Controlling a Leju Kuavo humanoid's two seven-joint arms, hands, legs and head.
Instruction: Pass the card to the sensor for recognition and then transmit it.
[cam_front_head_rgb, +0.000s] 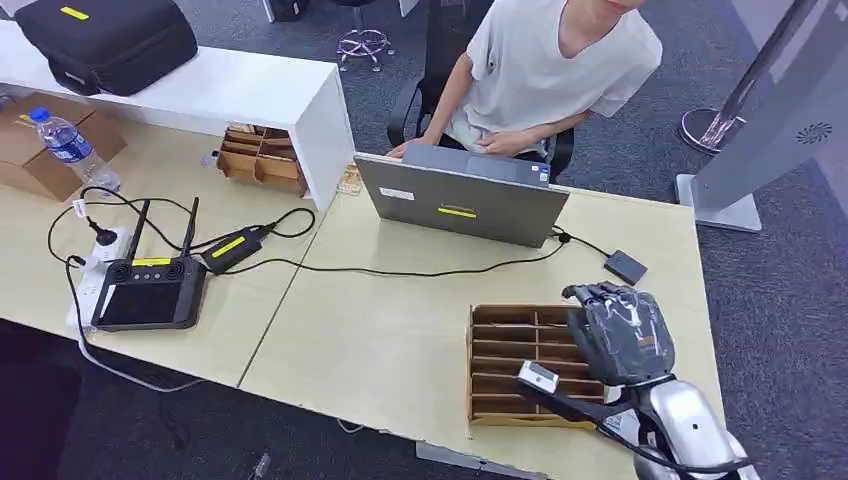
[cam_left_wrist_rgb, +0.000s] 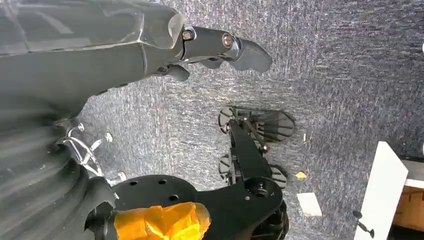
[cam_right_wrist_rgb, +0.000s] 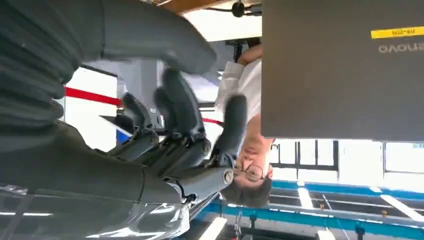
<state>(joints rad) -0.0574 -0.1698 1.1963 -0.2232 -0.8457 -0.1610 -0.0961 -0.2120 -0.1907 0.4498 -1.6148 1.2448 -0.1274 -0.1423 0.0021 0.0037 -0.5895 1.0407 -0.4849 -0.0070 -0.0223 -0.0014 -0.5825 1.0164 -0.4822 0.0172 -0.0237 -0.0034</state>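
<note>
The dark fingers of the robot's right hand curl forward and down over the far right corner of the brown wooden slotted tray, which lies on the pale wooden table near its front edge. In the right wrist view these fingers stand apart and bent, with the thick thumb above them; a thin dark sliver shows between them, but I cannot tell whether it is the card or whether the hand holds anything. Just beyond the fingertips, a small flat black sensor pad rests on the table, tied by a black cable that runs across it. Behind the tray stands an open grey laptop, its lid towards the robot, and a person in a white T-shirt sits at it. Farther left lie a black handheld controller with a screen, a white power strip and a clear plastic water bottle with a blue cap. The left hand hangs over grey carpet, one finger stretched out; the tips of others show just below it.
</note>
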